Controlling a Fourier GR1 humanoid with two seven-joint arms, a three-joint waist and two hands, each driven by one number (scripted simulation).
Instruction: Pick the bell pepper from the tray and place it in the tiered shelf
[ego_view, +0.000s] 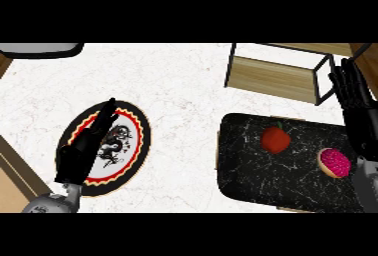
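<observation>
A red bell pepper (276, 139) with a green stem lies on the black marbled tray (251, 172) at the right of the counter. The tiered shelf (273, 77), black-framed with wooden boards, stands behind the tray at the upper right. My right hand (357, 107) is at the right edge, fingers straight and pointing up, to the right of the pepper and beside the shelf, holding nothing. My left hand (85, 150) hovers open over a patterned plate at the left, far from the tray.
A pink-frosted doughnut (334, 162) lies on the tray right of the pepper, close to my right forearm. A round plate (131, 150) with a red and black rim and a dragon motif sits at the left. A grey object (40, 48) shows at the top left.
</observation>
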